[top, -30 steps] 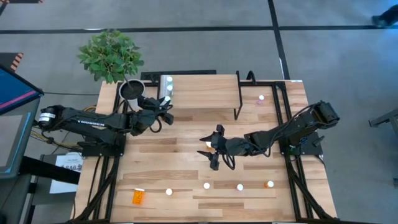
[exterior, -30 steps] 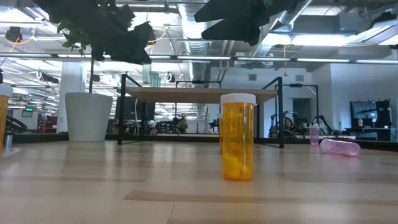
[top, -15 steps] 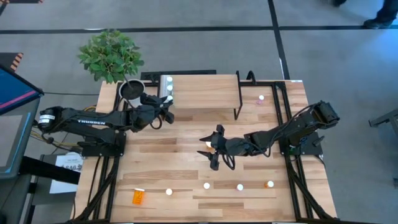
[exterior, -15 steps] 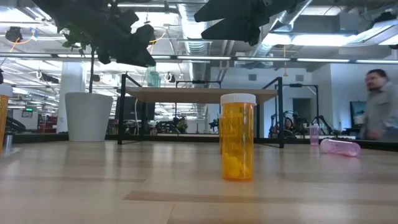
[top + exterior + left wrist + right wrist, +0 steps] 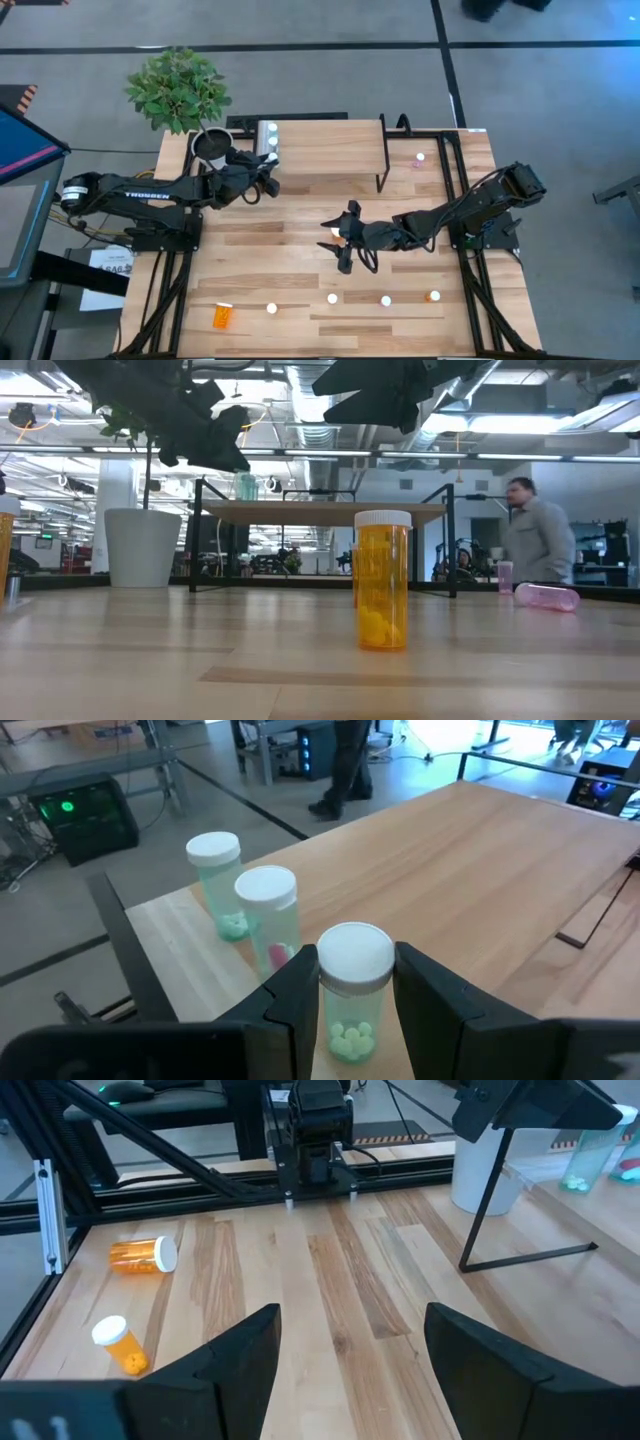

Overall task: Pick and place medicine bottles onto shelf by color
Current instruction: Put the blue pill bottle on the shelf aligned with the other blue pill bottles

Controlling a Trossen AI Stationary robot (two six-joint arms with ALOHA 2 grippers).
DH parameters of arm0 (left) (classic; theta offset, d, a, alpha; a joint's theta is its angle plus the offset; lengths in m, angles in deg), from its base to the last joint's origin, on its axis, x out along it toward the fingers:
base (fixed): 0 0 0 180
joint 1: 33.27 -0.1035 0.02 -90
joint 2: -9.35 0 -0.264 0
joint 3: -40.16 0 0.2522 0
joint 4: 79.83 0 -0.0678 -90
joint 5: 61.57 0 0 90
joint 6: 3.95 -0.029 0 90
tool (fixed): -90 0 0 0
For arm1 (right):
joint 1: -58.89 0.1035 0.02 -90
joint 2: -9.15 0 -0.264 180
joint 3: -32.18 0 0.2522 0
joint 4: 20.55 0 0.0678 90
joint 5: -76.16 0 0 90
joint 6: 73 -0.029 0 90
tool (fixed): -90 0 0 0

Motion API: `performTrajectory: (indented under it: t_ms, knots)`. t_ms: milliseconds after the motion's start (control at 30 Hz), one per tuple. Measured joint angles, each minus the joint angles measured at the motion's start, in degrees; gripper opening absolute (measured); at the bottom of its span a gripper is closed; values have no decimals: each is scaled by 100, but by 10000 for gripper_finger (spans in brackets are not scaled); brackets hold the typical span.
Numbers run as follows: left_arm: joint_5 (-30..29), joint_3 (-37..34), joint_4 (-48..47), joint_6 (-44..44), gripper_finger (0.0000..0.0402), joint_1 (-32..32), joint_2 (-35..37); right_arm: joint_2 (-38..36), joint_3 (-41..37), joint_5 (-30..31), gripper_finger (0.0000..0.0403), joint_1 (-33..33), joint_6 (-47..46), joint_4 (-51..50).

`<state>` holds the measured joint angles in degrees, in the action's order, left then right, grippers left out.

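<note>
The shelf (image 5: 320,148) stands at the table's far side, with two white-capped bottles (image 5: 215,885) (image 5: 270,915) upright on its left end. My left gripper (image 5: 266,168) is at that end, shut on a green medicine bottle (image 5: 352,990) with a white cap. In the low view this bottle (image 5: 246,485) hangs at about the level of the shelf top (image 5: 330,512). My right gripper (image 5: 340,245) hovers open over the table's middle, nothing between its fingers. Several more bottles stand near the front edge, among them an orange one (image 5: 383,595). My left gripper pinches the green bottle between its two fingers (image 5: 297,1005), which close on opposite sides of the white cap (image 5: 352,958). The fingers come nearly level from the table's left. The bottle is upright; whether its base touches the shelf, I cannot tell.
A white plant pot (image 5: 210,143) stands right beside the left gripper at the far left corner. An orange bottle (image 5: 222,316) lies on its side at the front left. A pink bottle (image 5: 420,158) is to the right of the shelf. A person walks in the room behind.
My left gripper has swung a little toward the shelf's left end, still shut on the green bottle, which stays upright. A person has walked across the room behind the table.
</note>
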<state>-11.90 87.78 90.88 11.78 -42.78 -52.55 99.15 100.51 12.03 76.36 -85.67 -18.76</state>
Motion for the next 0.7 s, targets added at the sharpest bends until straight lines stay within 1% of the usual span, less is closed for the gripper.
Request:
performTrajectory:
  t_ms: [500,700]
  knots:
    - [-38,4,-58,-11,97,-36,2,0,0,-2,270,0,-9,-2]
    - [-3,3,-124,-17,121,-36,-1,0,0,-2,270,0,-44,-4]
